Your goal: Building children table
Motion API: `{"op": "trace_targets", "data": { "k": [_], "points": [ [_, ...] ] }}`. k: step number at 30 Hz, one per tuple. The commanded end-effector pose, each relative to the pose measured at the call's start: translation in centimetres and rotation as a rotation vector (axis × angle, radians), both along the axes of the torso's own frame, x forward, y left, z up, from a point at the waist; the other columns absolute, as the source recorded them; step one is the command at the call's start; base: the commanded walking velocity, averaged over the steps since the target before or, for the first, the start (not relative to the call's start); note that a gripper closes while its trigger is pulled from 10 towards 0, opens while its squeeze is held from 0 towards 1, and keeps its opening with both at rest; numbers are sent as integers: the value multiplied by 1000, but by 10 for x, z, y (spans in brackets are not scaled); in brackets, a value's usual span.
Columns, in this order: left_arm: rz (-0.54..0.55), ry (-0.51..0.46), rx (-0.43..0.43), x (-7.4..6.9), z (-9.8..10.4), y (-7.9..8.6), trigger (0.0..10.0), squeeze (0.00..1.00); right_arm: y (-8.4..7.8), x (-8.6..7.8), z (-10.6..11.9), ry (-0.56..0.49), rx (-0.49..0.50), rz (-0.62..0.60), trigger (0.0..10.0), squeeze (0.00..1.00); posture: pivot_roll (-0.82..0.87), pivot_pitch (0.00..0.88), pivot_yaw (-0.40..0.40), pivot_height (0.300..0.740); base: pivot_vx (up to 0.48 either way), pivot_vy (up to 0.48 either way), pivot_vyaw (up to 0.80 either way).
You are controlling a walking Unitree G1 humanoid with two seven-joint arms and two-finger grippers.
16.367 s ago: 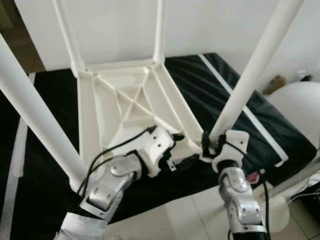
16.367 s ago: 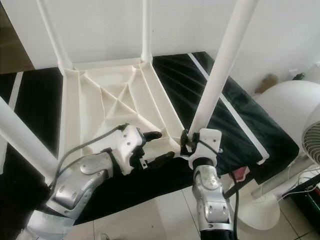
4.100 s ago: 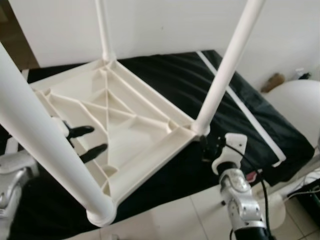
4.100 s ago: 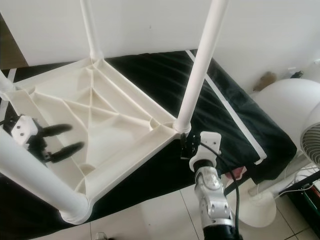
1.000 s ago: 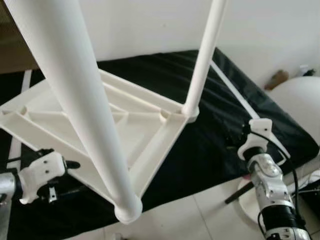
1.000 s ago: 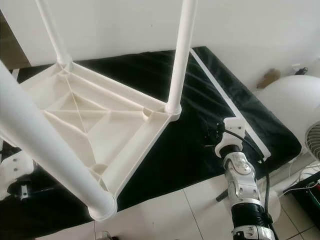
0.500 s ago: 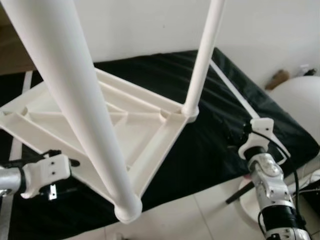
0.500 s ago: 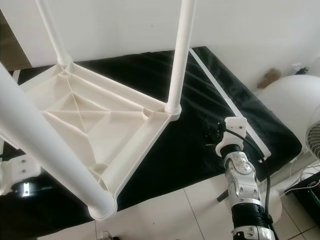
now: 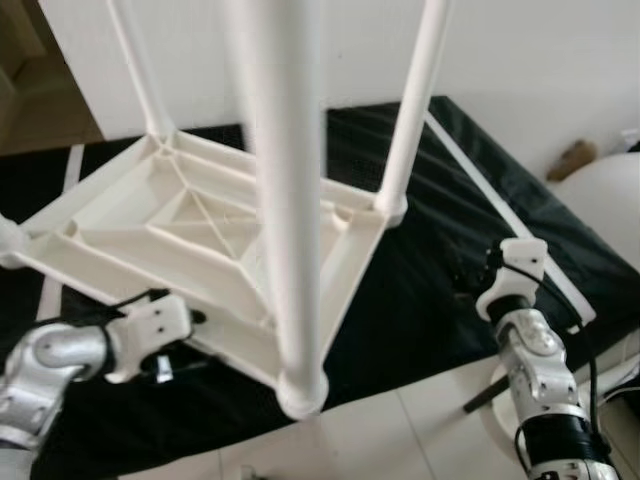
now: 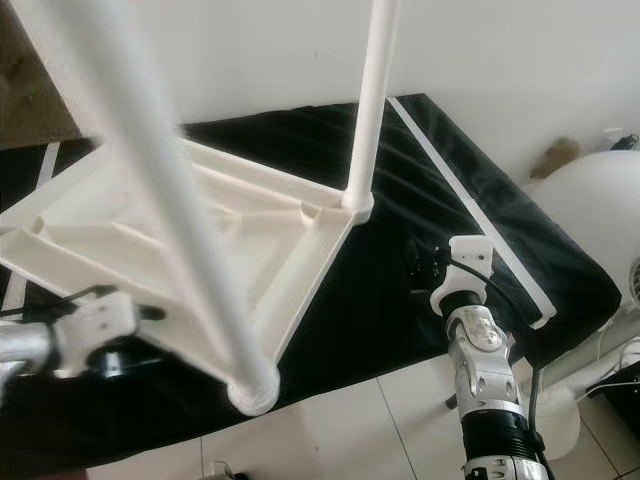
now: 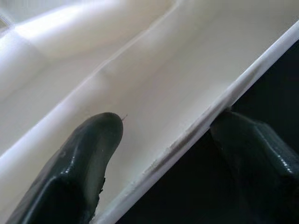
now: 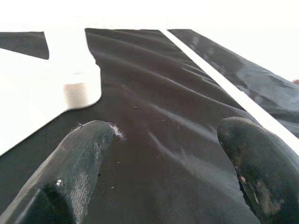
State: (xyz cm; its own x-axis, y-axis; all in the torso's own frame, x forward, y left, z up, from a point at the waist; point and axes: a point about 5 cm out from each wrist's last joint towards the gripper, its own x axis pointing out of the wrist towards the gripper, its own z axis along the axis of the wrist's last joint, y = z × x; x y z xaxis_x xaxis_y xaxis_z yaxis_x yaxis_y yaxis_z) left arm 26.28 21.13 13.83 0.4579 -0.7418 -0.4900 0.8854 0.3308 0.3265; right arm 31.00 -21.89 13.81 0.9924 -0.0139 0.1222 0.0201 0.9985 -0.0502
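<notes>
A white plastic children's table lies upside down on a black mat, its legs pointing up. One thick leg rises close in front of me, and its corner hangs past the mat's near edge. My left gripper is at the table's near left rim. It is open, with one finger inside the rim and the other outside over the mat. My right gripper is open above the bare mat, right of the table and apart from it, with nothing between its fingers.
A white stripe runs along the mat's right side. A large round white object stands to the right of the mat. Pale tiled floor lies in front, with a white wall behind and cables at the lower right.
The view has shifted and the table has turned: the near leg now stands at mid-picture and its corner sits further right. The left gripper has come up to the rim. The right arm has moved to the right.
</notes>
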Motion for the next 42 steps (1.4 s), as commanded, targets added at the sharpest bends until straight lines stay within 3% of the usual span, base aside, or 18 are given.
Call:
{"op": "trace_targets", "data": {
  "k": [1,4,10,12,13,16,18,20,22,25,26,28,31,33,34,38,42],
  "points": [
    [226,-162,-102,15,17,-2,10000,0,1,-1,0,4,13,-6,10000,0,42,95,14,740,0,0,0],
    [285,-192,-176,20,27,-10,10000,0,3,1,1,-2,18,-2,10000,0,44,92,15,740,0,0,0],
    [296,-226,-166,21,26,-18,10000,0,7,3,3,-7,23,6,10000,0,44,88,18,740,0,0,0],
    [234,-209,-183,12,23,-23,10000,0,10,4,3,-7,21,19,10000,0,46,85,16,740,0,0,0],
    [158,-190,-203,3,26,-22,10000,0,11,4,2,-4,19,24,10000,0,46,83,14,740,0,0,0],
    [67,-137,-241,-9,31,-17,10000,0,10,4,0,3,15,26,10000,0,50,80,11,740,0,0,0],
    [53,-125,-273,-11,36,-13,10000,0,10,4,0,6,15,25,10000,0,50,80,11,740,0,0,0],
    [158,-190,-278,3,44,4,10000,0,10,5,-2,11,16,25,10000,0,56,70,3,740,0,0,0],
    [158,-190,-278,3,44,4,10000,0,10,5,-2,11,16,25,10000,0,56,70,3,740,0,0,0],
    [268,-250,-277,19,48,16,10000,0,16,8,-6,34,31,32,10000,0,54,61,1,740,0,0,0],
    [268,-250,-277,19,48,16,10000,0,16,8,-6,34,31,32,10000,0,54,61,1,740,0,0,0],
    [354,-273,-377,31,55,16,10000,0,23,10,-13,75,13,10,10000,0,51,56,0,740,0,0,0],
    [384,-282,-423,36,58,12,10000,0,26,12,-21,115,17,-24,10000,0,45,54,-2,740,0,0,0],
    [407,-303,-435,41,59,10,10000,0,34,12,-23,125,32,-4,10000,0,41,50,-3,740,0,0,0],
    [439,-327,-465,49,62,6,10000,0,48,13,-25,128,60,33,10000,0,38,46,-2,740,0,0,0],
    [460,-335,-466,55,61,6,10000,0,57,15,-24,139,74,53,10000,0,25,34,1,740,0,0,0],
    [481,-335,-334,63,45,7,10000,0,64,18,-22,144,117,41,10000,0,12,24,8,740,0,0,0]
  ]
}}
